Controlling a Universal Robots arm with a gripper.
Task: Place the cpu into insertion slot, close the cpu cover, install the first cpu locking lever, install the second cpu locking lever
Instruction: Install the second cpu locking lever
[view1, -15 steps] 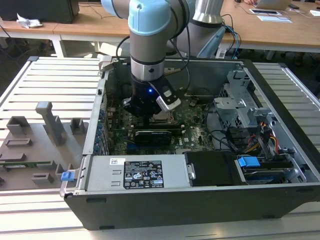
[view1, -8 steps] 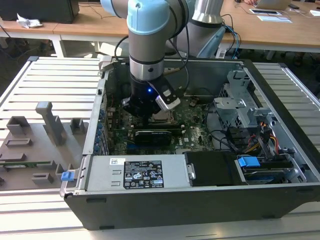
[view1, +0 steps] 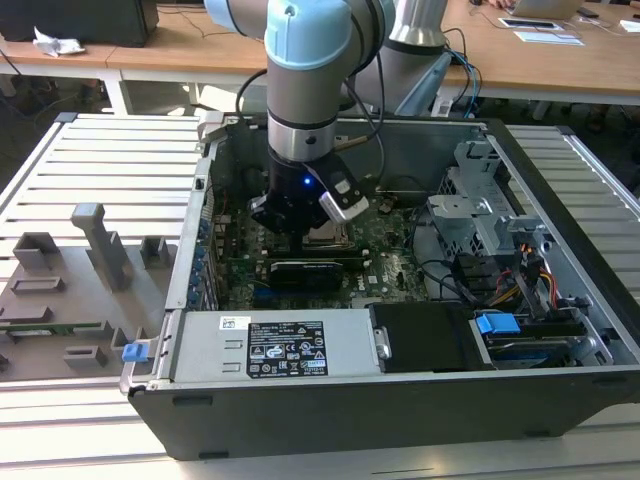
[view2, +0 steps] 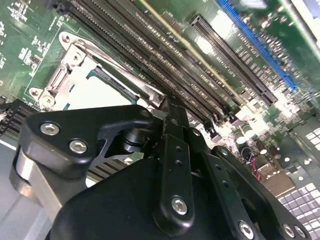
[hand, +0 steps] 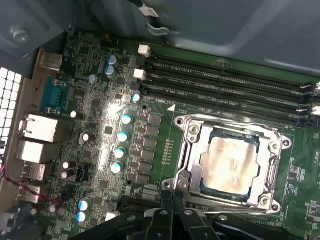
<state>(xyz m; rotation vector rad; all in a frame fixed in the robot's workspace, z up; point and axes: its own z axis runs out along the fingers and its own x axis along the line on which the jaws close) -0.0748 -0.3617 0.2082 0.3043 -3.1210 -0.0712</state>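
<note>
Your arm (view1: 305, 70) reaches straight down, wrist vertical, blue light lit on the black hand (view1: 300, 215). In both wrist views its two black fingers (hand: 172, 212) are pressed together, tips meeting with no gap (view2: 172, 130).

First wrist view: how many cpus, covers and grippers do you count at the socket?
cpu: 1
cover: 1
gripper: 1
Total: 3
</note>
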